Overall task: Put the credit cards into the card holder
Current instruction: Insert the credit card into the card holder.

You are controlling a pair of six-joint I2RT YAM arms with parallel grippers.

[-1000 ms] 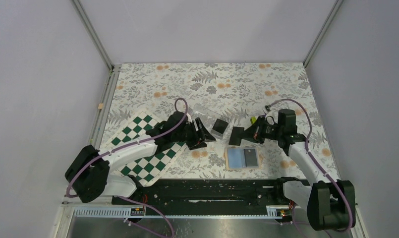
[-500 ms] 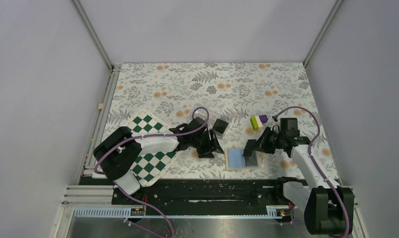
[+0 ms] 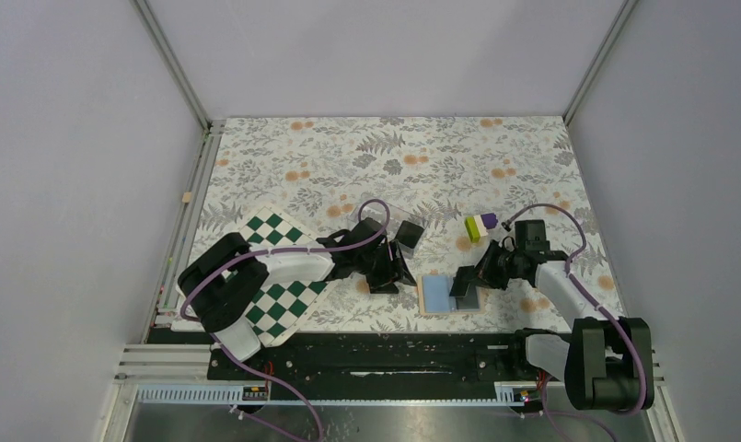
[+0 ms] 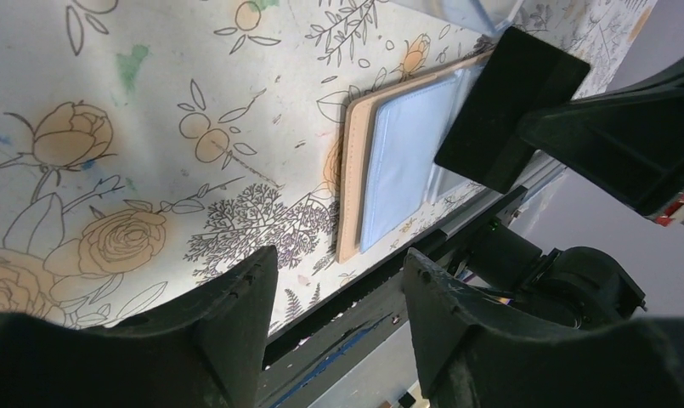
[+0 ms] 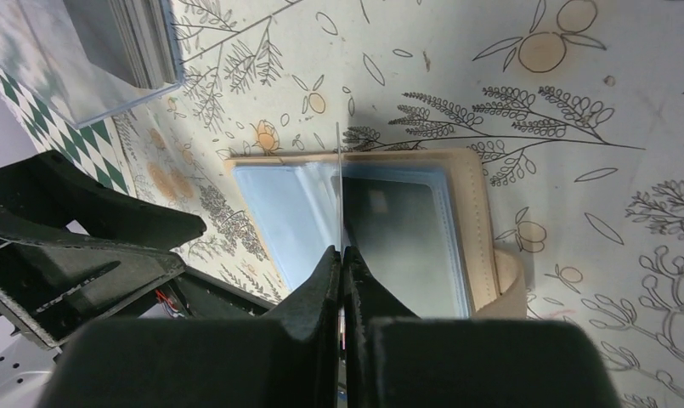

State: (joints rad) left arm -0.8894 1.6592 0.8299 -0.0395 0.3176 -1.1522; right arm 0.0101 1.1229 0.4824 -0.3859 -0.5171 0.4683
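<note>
The card holder lies open near the table's front edge, tan with a light blue lining. A dark grey card lies in its right half, beside the clasp tab. My right gripper is shut on a black credit card, held on edge over the holder's middle fold. My left gripper hangs open and empty just left of the holder, low over the table. More dark cards sit in a clear box.
The clear plastic box lies behind the holder. A purple and yellow-green block sits behind my right gripper. The green-and-white chequered board lies under my left arm. The black base rail runs just in front of the holder.
My right gripper carried the black card forward and down from beside the clear box to above the open holder. My left arm swung in, its gripper moving closer to the holder's left edge.
</note>
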